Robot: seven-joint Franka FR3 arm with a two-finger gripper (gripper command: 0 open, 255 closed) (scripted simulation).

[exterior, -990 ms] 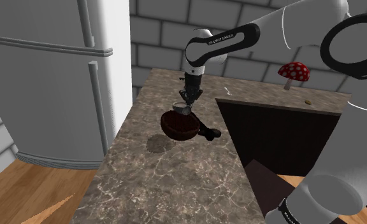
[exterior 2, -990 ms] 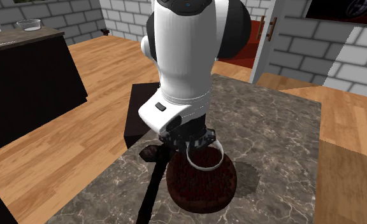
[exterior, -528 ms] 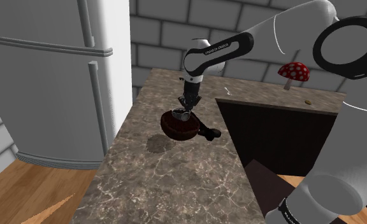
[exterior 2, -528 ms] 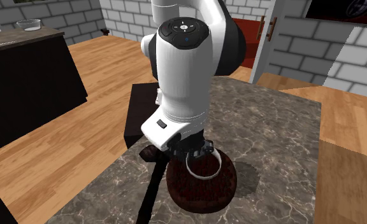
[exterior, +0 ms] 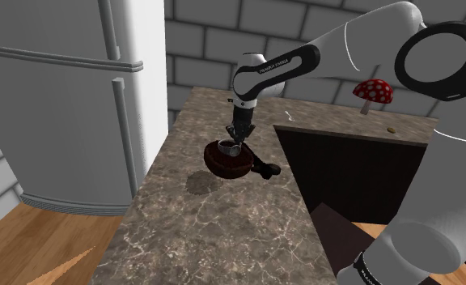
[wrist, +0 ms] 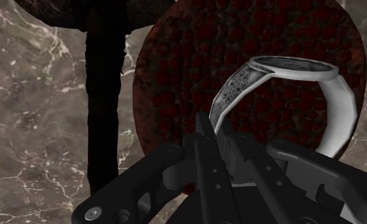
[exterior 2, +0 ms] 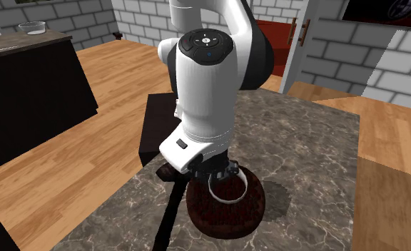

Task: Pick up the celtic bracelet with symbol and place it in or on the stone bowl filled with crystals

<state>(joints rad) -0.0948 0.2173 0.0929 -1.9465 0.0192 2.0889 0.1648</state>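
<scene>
While I look along the gripper (wrist: 218,130), I see the bracelet (wrist: 238,90), a silver-grey band with a knotted pattern on its widened part, clasped at that part between the two black fingers, so the jaws are closed on it. The ring stands on its edge, tilted, directly over the bowl (wrist: 188,57), which is round, dark brown outside and packed with dark red crystals. I cannot tell if the band's lowest part touches the crystals. In the second exterior view the bracelet (exterior 2: 225,202) hangs under the gripper (exterior 2: 212,172) within the rim of the bowl (exterior 2: 222,217). In the shoulder view the gripper (exterior: 236,146) points down at the bowl (exterior: 226,164), with the bracelet (exterior: 226,146) at rim height. The bowl sits on a brown marbled countertop (exterior: 223,235). A long dark tool with a wide head lies just beside the bowl. Well apart, at the far end of the counter, stands a red mushroom (exterior: 373,90) with white spots. A grey refrigerator (exterior: 61,97) stands at the shoulder view's left.
</scene>
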